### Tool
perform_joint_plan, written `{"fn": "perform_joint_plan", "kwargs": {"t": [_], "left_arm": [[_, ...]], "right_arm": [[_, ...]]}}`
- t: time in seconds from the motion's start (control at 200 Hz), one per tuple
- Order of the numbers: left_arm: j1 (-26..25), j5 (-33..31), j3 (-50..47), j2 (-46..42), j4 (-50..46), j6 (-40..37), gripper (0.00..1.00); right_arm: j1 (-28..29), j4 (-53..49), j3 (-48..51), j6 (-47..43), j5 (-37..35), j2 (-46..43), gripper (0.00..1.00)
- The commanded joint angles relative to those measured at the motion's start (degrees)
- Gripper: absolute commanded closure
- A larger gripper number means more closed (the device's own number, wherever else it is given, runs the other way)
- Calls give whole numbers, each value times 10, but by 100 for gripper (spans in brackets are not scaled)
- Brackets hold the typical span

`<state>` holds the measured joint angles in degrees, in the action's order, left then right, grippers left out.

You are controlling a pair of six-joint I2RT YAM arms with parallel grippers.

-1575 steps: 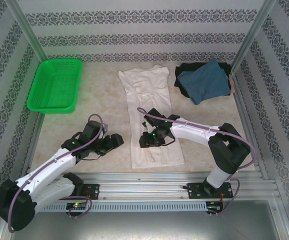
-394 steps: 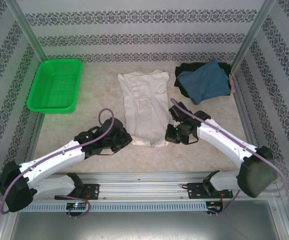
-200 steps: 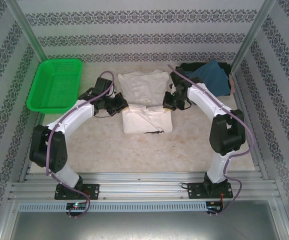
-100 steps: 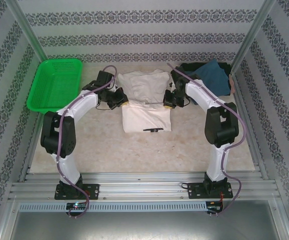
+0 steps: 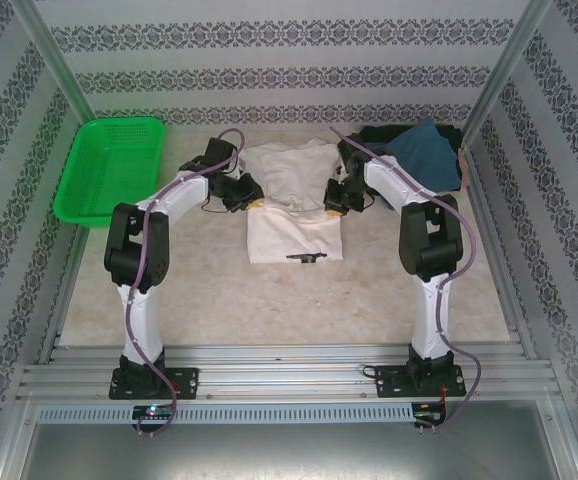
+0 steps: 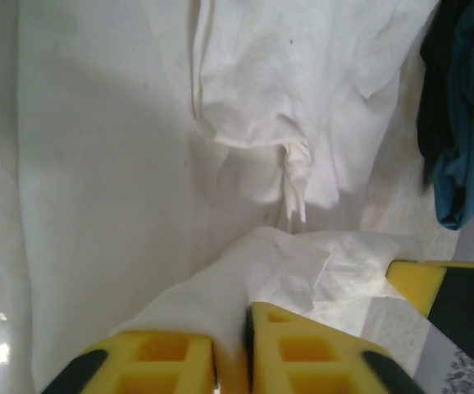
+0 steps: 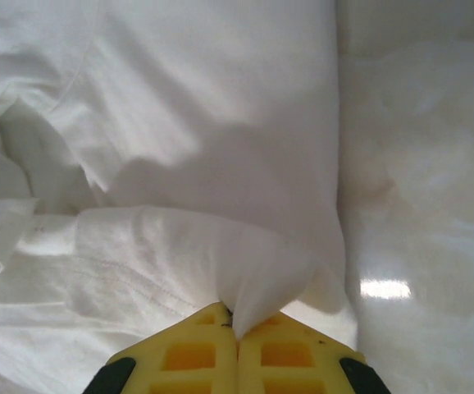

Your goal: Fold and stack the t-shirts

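While left gripper (image 6: pixel 230 361) and right gripper (image 7: pixel 237 336) each pinch white shirt (image 5: pixel 294 215) edge, fold stands part done — teal shirt (image 5: pixel 424 150), black shirt (image 5: pixel 377 131) heaped unfolded; stacking not begun.

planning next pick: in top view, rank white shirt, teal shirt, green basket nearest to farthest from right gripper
1. white shirt, centre, held by the right gripper
2. teal shirt, far right corner
3. green basket, far left
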<state>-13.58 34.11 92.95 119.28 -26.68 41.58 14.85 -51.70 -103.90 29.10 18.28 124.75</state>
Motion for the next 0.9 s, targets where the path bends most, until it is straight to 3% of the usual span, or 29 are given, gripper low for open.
{"fn": "perform_joint_plan", "kwargs": {"t": [0.0, 0.055, 0.16, 0.285, 0.405, 0.495, 0.709, 0.894], "left_arm": [[20, 15, 36, 25, 35, 12, 72], [24, 25, 60, 34, 61, 35, 66], [24, 29, 149, 54, 49, 47, 56], [27, 19, 232, 53, -4, 36, 47], [28, 3, 218, 2, -50, -1, 42], [26, 3, 124, -72, -63, -18, 39], [11, -1, -252, -302, 21, 33, 34], [-22, 15, -441, -359, 175, 133, 34]], "right_arm": [[-18, 2, -43, 1, 16, 34, 89], [-30, 22, -60, 21, 37, 45, 74], [-52, 75, -94, 56, 85, 44, 59], [-65, 62, -133, 47, 70, 11, 57], [-62, 77, -62, 26, 76, -69, 55], [-55, 88, 46, 24, 55, -149, 49], [-31, 203, 351, 53, 90, -313, 35], [-16, 312, 486, 87, 137, -335, 34]]}}
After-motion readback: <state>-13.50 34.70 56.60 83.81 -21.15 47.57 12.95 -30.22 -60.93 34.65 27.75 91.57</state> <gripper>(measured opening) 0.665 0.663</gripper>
